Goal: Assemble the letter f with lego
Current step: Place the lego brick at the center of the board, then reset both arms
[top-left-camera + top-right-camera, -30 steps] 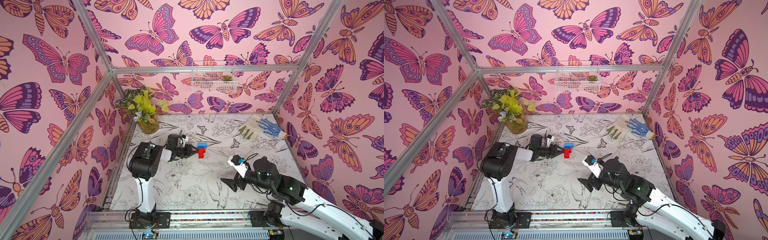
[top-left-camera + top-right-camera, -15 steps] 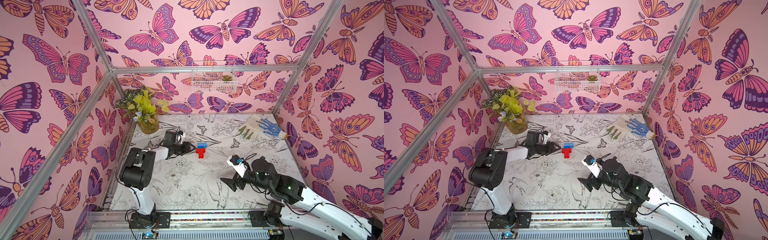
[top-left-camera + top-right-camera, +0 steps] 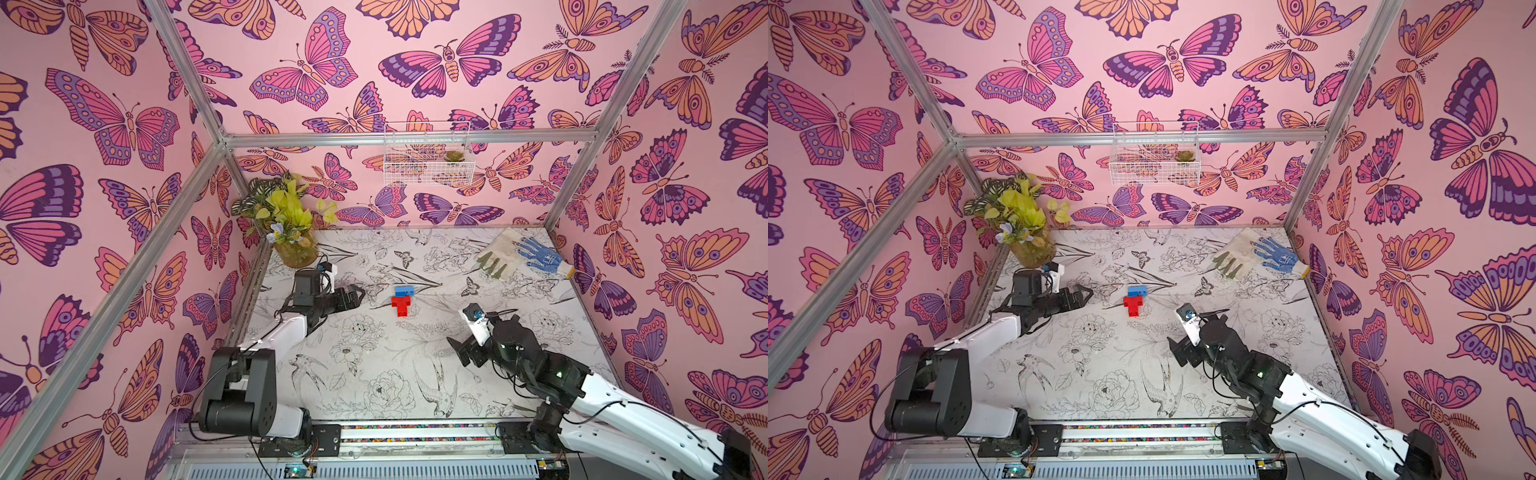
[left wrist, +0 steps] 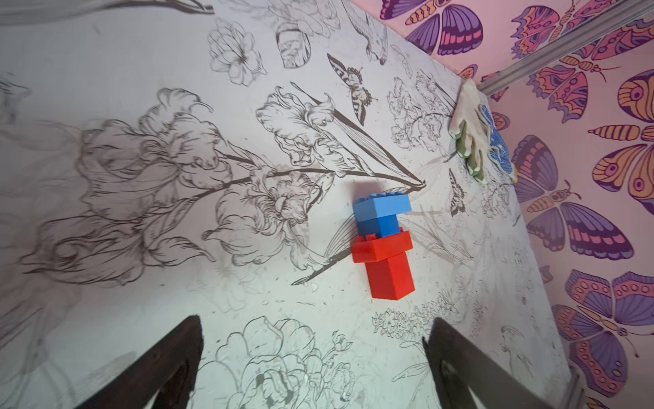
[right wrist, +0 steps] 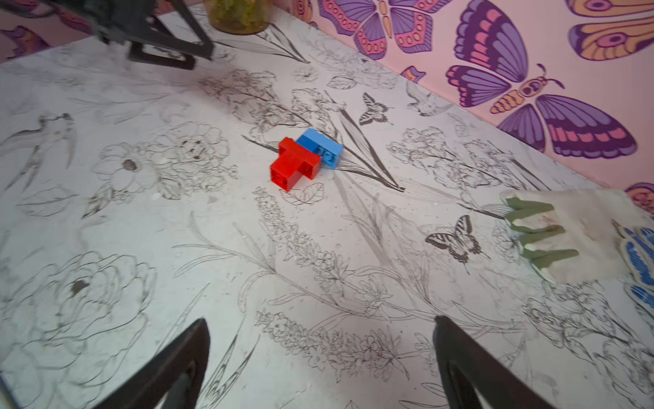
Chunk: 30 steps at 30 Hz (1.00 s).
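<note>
The lego is joined into the letter f [image 3: 402, 300] [image 3: 1135, 300], lying flat on the table mid-way back. In the left wrist view the letter f [image 4: 382, 244] shows a red stem and red crossbar, with a short blue brick and a longer blue one at the far end. My left gripper [image 3: 359, 296] [image 4: 313, 325] is open and empty, a short gap to the left of the bricks. Nearer the front, to the right of the bricks, my right gripper [image 3: 473, 330] [image 5: 318, 325] is open with nothing between its fingers. The right wrist view holds the letter f [image 5: 304, 159] and the left gripper [image 5: 166, 53].
A potted plant [image 3: 291, 232] stands at the back left corner. Work gloves [image 3: 523, 255], one white and green and one blue, lie at the back right. A wire basket [image 3: 426, 158] hangs on the back wall. Butterfly-print walls close in three sides.
My left gripper has opened, let go of the bricks and drawn back to the left. The bricks stay lying on the table. The right arm has shifted a little and come lower.
</note>
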### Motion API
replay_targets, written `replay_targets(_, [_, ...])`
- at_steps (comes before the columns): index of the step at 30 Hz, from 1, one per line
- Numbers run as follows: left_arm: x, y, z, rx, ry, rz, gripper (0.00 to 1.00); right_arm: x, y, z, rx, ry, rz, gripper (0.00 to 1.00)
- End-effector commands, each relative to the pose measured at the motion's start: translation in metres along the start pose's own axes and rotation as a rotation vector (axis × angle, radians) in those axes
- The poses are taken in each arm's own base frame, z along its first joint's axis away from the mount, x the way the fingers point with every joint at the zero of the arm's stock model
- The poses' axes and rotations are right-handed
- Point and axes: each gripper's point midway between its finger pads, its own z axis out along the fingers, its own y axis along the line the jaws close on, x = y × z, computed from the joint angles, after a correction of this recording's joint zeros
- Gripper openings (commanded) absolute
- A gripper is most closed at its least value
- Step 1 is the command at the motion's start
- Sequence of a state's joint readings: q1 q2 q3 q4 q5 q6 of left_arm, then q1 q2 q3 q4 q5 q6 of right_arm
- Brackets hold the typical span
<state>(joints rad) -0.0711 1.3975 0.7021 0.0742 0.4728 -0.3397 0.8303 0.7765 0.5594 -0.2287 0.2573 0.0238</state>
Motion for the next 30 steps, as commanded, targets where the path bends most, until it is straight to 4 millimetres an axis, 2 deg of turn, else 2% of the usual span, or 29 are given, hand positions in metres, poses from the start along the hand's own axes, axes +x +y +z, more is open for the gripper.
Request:
replay_targets(1, [-0.001, 0.018, -0.018, -0.095, -0.057, 0.085, 1.0, -0.008, -0.031, 0.008, 0.097, -0.055, 0.089, 0.99])
replay_targets(9, [-0.026, 0.029, -0.071, -0.195, -0.379, 0.227, 1.0, 0.013, -0.094, 0.022, 0.27, -0.078, 0.208, 0.99])
replay_targets(14, [-0.031, 0.04, -0.086, -0.283, -0.463, 0.275, 1.0, 0.027, -0.14, 0.025, 0.422, -0.086, 0.272, 0.99])
replay_targets(16, [-0.032, 0.04, -0.087, -0.29, -0.484, 0.334, 1.0, 0.027, -0.152, 0.025, 0.45, -0.09, 0.273, 0.99])
replay_targets(18, [-0.022, 0.053, -0.083, -0.33, -0.512, 0.369, 1.0, 0.029, -0.165, 0.025, 0.5, -0.111, 0.259, 0.99])
replay_targets(20, [-0.02, 0.061, -0.08, -0.356, -0.551, 0.406, 1.0, 0.033, -0.174, 0.027, 0.522, -0.128, 0.272, 0.99])
replay_targets(24, [-0.017, 0.067, -0.063, -0.336, -0.53, 0.418, 1.0, 0.044, -0.191, 0.034, 0.567, -0.14, 0.282, 0.99])
replay_targets(27, [-0.021, 0.072, -0.062, -0.369, -0.524, 0.428, 1.0, 0.051, -0.207, 0.039, 0.607, -0.158, 0.291, 0.99])
replay_targets(30, [-0.015, 0.083, -0.056, -0.393, -0.537, 0.434, 1.0, 0.058, -0.223, 0.045, 0.622, -0.169, 0.324, 0.99])
